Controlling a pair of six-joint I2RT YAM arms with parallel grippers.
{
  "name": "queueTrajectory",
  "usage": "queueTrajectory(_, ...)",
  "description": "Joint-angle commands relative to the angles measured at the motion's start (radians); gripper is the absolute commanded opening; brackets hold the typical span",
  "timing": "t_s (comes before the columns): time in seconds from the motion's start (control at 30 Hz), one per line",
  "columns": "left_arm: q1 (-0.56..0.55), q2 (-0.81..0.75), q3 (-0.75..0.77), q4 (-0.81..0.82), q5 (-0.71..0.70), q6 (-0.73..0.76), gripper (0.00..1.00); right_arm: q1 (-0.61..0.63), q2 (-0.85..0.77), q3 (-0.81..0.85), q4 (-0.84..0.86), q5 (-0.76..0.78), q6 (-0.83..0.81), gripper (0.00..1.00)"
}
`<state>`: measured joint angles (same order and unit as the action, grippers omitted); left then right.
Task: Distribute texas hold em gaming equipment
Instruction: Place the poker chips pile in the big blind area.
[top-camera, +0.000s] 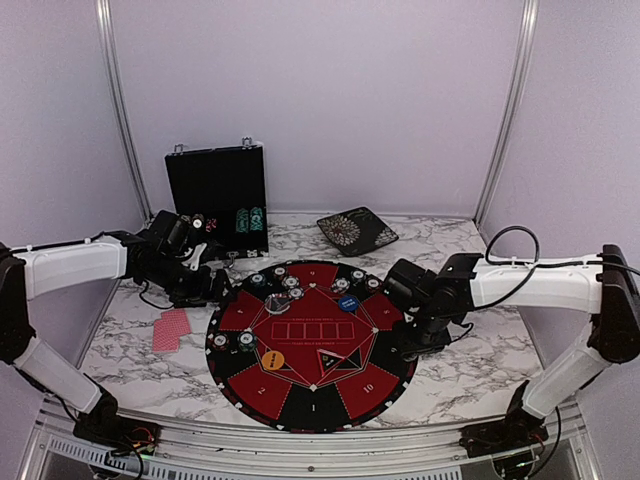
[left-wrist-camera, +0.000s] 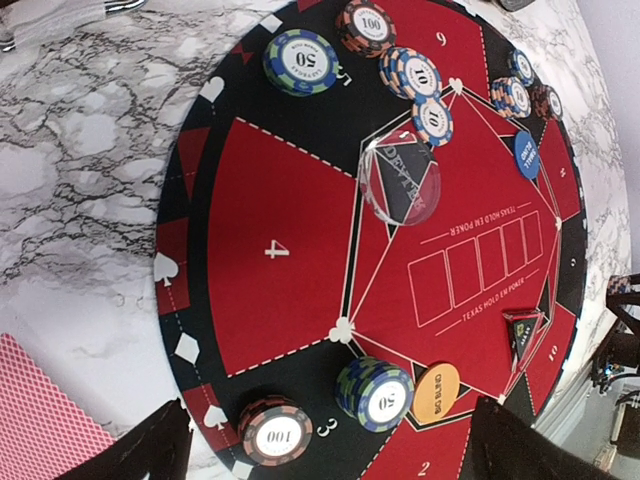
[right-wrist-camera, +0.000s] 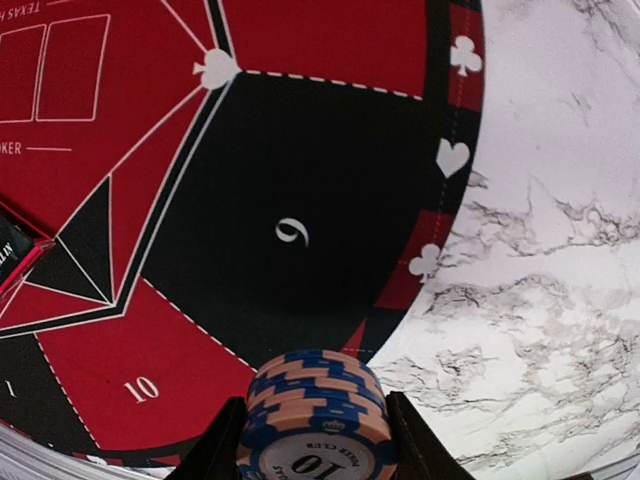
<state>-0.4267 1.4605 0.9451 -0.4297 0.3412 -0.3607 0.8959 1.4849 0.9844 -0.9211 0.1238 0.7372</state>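
My right gripper (right-wrist-camera: 316, 432) is shut on a stack of blue-and-peach "10" poker chips (right-wrist-camera: 315, 385), held above the black "9" segment of the round mat (right-wrist-camera: 300, 160) near its right edge (top-camera: 408, 338). My left gripper (left-wrist-camera: 330, 452) is open and holds nothing; it hovers by the mat's left edge (top-camera: 210, 288). Below it stand a "100" stack (left-wrist-camera: 274, 430), a "50" stack (left-wrist-camera: 376, 393) and the orange button disc (left-wrist-camera: 436, 392). A clear disc (left-wrist-camera: 400, 180) and a blue disc (left-wrist-camera: 526, 155) lie mid-mat. Red-backed cards (top-camera: 172, 328) lie on the table left of the mat.
More chip stacks (left-wrist-camera: 301, 62) line the mat's far rim. The black case (top-camera: 217, 200) stands open at the back left with chips inside. A dark patterned tray (top-camera: 357, 231) lies at the back centre. Walls close in the marble table (top-camera: 480, 360).
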Motion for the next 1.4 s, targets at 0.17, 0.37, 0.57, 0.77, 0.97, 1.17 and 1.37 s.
queueTrajectory(0.17, 0.082, -0.082, -0.077, 0.010, 0.025, -0.020, 0.99, 0.096, 0.228, 0.315, -0.038, 0.024, -0.127, 0.24)
queueTrajectory(0.37, 0.140, -0.104, -0.101, 0.011, 0.036, -0.026, 0.99, 0.171, 0.427, 0.575, -0.076, 0.021, -0.190, 0.23)
queueTrajectory(0.57, 0.184, -0.111, -0.106, 0.019, 0.049, -0.034, 0.99, 0.240, 0.622, 0.858, -0.149, 0.019, -0.248, 0.23)
queueTrajectory(0.77, 0.201, -0.117, -0.109, 0.024, 0.059, -0.037, 0.99, 0.291, 0.767, 1.071, -0.188, -0.003, -0.292, 0.23)
queueTrajectory(0.97, 0.216, -0.117, -0.105, 0.028, 0.067, -0.037, 0.99, 0.331, 0.892, 1.270, -0.224, -0.040, -0.316, 0.23)
queueTrajectory(1.17, 0.221, -0.117, -0.109, 0.029, 0.071, -0.036, 0.99, 0.360, 0.994, 1.412, -0.226, -0.079, -0.330, 0.23)
queueTrajectory(1.37, 0.221, -0.115, -0.110, 0.031, 0.074, -0.037, 0.99, 0.378, 1.041, 1.431, -0.179, -0.102, -0.335, 0.22)
